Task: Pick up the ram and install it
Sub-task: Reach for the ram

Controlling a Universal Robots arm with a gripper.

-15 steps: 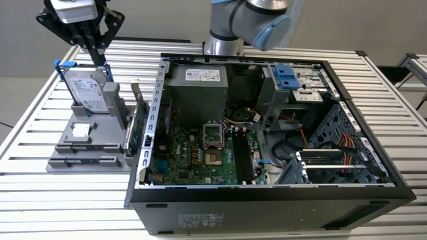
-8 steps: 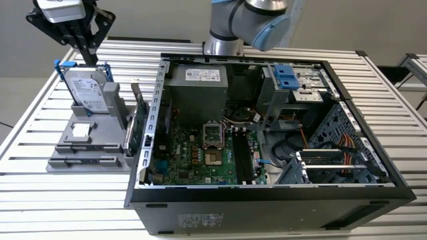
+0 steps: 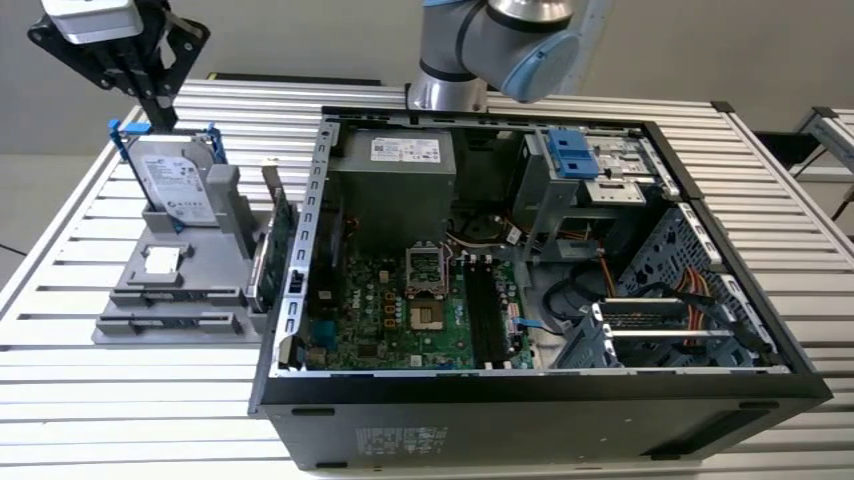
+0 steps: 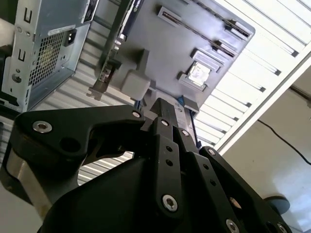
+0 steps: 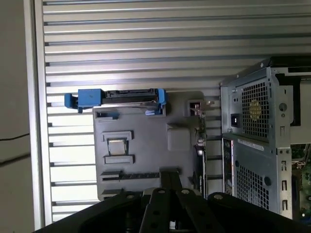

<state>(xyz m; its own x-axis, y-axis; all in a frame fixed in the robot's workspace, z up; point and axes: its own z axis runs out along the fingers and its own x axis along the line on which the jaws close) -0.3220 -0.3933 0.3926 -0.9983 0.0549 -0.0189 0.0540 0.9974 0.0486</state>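
My gripper (image 3: 164,120) hangs shut and holds nothing, high over the far corner of the grey parts holder (image 3: 174,292) at the exterior view's left. In both wrist views its black fingers (image 5: 170,177) (image 4: 161,109) point down at that holder (image 5: 146,145). The holder's long narrow slots (image 3: 171,322) hold thin dark ram sticks. Inside the open computer case (image 3: 534,400) a long dark narrow strip (image 3: 478,315) stands on the green motherboard (image 3: 387,310). I cannot tell whether that strip is more ram or a bare slot.
A silver hard drive with blue rails (image 3: 180,180) (image 5: 116,97) stands upright in the holder just below the gripper. A green expansion card (image 3: 276,262) stands between the holder and the case wall (image 5: 252,126). Everything rests on a slatted white table (image 3: 80,400).
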